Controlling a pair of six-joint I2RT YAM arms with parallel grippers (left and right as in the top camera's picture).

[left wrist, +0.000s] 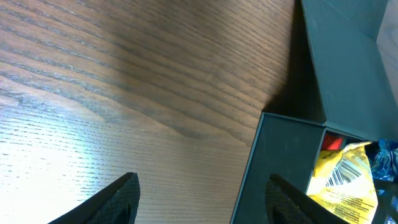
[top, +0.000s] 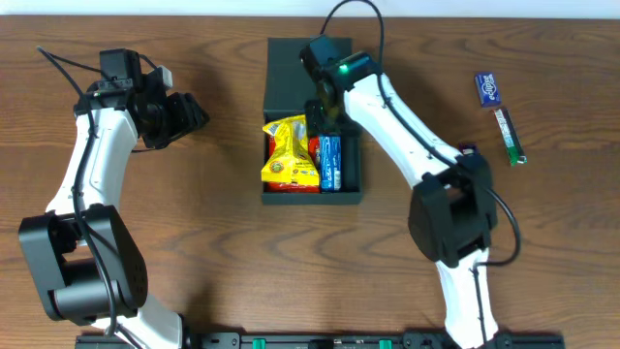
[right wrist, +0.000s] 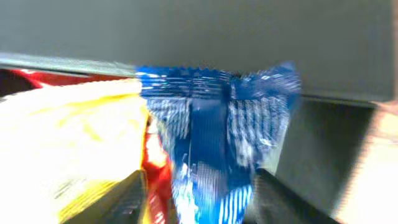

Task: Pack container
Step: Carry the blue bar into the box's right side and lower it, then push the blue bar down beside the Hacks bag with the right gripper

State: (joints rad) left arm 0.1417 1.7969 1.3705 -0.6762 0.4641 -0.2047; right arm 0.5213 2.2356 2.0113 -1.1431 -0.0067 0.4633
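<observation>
- The container (top: 312, 199) is the reference landmark. It lies at mid-table with its flap lid (top: 286, 73) folded back on the far side, giving access from above.
- Inside the container, a yellow packet (top: 289, 153) lies on top of red packets (top: 313, 155), with a blue packet (top: 330, 162) beside them, probably to save room.
- The right gripper (top: 320, 109) hangs over the container's far inner wall. Its jaws are parted astride the blue packet, and red shows beside one finger (right wrist: 112, 199), so the packet reads as not yet gripped.
- The left gripper (top: 182, 116) is parked left of the container, jaws spread and empty, clear of the working arm.
- To the right of the container, well apart, a second blue packet (top: 489, 89) and a green stick (top: 511, 136) are not yet packed.
- Only a barcode on the yellow packet can be made out. No brand name is legible.
</observation>
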